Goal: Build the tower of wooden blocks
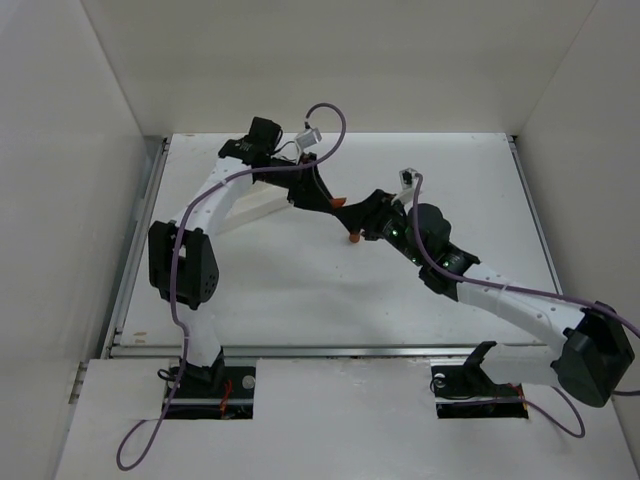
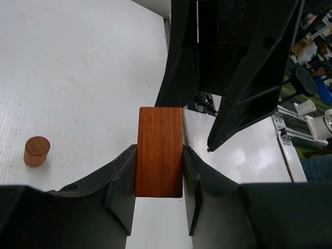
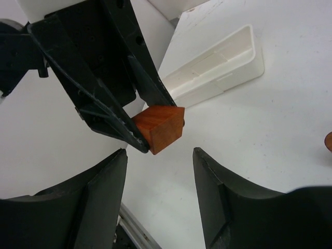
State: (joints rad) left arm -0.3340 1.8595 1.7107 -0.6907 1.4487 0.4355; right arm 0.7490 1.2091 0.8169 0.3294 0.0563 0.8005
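My left gripper (image 2: 160, 155) is shut on a rectangular orange-brown wood block (image 2: 160, 129) and holds it above the table. In the top view the left gripper (image 1: 333, 201) and the block (image 1: 339, 203) are at mid-table. My right gripper (image 3: 160, 155) is open and empty. It faces the held block (image 3: 162, 126) from close by, and its fingers (image 2: 228, 88) show just beyond the block in the left wrist view. A small wooden cylinder (image 1: 354, 238) stands alone on the table below both grippers; it also shows in the left wrist view (image 2: 36, 151). No stacked tower is in view.
The long white tray (image 1: 262, 207) lies on the table behind the left arm and shows in the right wrist view (image 3: 220, 59). White walls enclose the table on the left, back and right. A metal rail (image 1: 330, 351) runs along the near edge.
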